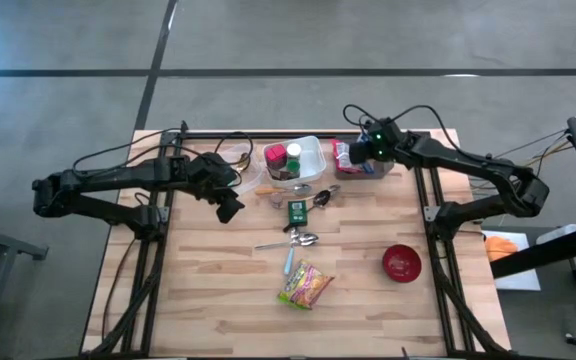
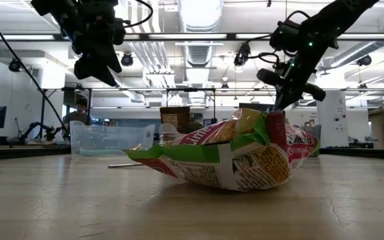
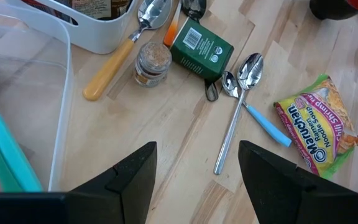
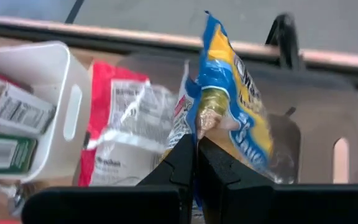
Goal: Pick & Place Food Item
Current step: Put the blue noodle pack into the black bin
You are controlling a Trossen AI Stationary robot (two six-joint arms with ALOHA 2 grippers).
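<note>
pinching a blue-yellow packet (image 4: pixel 232 106), right end effector (image 4: pixel 196 163) over bin (image 1: pixel 366 170).

A green, pink and yellow noodle packet (image 1: pixel 306 285) lies near a red bowl (image 1: pixel 401 263) on pale wood table (image 1: pixel 218 300).

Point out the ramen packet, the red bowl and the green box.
Ramen packet (image 1: pixel 306 285): high view, centre of the wrapper.
Red bowl (image 1: pixel 401 263): high view, inside of the bowl.
Green box (image 3: pixel 201 48): left wrist view, its labelled top face.
</note>
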